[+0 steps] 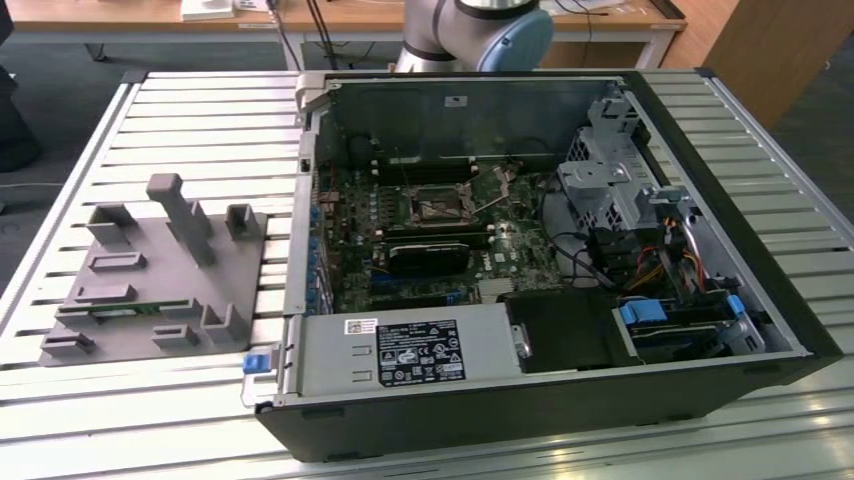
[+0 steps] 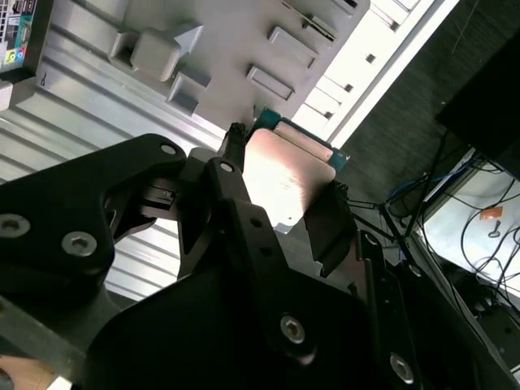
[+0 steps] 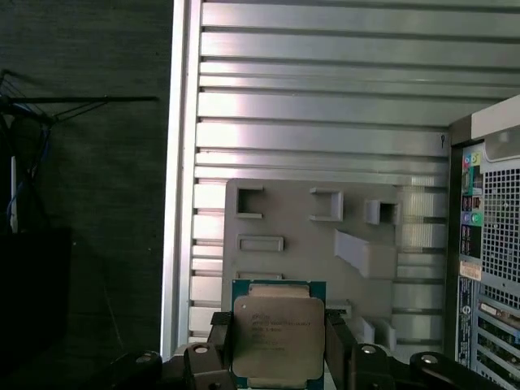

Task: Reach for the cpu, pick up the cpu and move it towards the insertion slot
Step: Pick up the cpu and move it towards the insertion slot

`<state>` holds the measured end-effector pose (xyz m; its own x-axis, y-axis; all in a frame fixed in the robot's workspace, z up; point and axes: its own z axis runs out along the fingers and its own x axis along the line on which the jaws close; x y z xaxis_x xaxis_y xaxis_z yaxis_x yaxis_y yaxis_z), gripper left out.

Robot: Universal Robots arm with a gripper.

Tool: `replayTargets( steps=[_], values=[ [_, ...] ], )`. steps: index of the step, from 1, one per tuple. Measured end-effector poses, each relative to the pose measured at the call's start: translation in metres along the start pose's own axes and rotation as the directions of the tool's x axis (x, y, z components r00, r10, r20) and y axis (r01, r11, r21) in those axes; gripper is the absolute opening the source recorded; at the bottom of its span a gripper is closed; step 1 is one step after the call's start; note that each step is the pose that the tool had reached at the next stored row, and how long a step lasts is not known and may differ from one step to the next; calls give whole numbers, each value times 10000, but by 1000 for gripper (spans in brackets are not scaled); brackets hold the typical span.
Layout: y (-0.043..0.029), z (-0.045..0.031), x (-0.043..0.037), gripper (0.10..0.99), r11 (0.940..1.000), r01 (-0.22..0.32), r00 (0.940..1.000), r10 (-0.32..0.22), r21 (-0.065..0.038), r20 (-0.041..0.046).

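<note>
The pincer [image 3: 276,345] is pinching the cpu [image 3: 275,329]. One black finger [image 3: 218,345] presses on each of two opposite sides of the chip. The cpu is held up in the air, touching nothing else. It is not quite a square, and the sides under the fingers are the long ones. In the first wrist view its flat shiny metal face points straight at the camera, and a thin green edge peeks out along one side. Far behind the chip lies the grey plastic holder plate [image 3: 301,244], which rests on the ribbed metal table [image 3: 325,81]. The open computer case [image 1: 561,250] stands beside the plate. In the exterior view the insertion slot [image 1: 438,208] sits inside the case, on the green board.
</note>
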<state>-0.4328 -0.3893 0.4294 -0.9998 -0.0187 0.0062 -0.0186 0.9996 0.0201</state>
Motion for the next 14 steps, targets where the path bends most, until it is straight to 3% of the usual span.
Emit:
replayTargets(
  steps=[14],
  values=[
    [-5,0,-289,541,10000,0,10000,0,-1,0]
  ],
)
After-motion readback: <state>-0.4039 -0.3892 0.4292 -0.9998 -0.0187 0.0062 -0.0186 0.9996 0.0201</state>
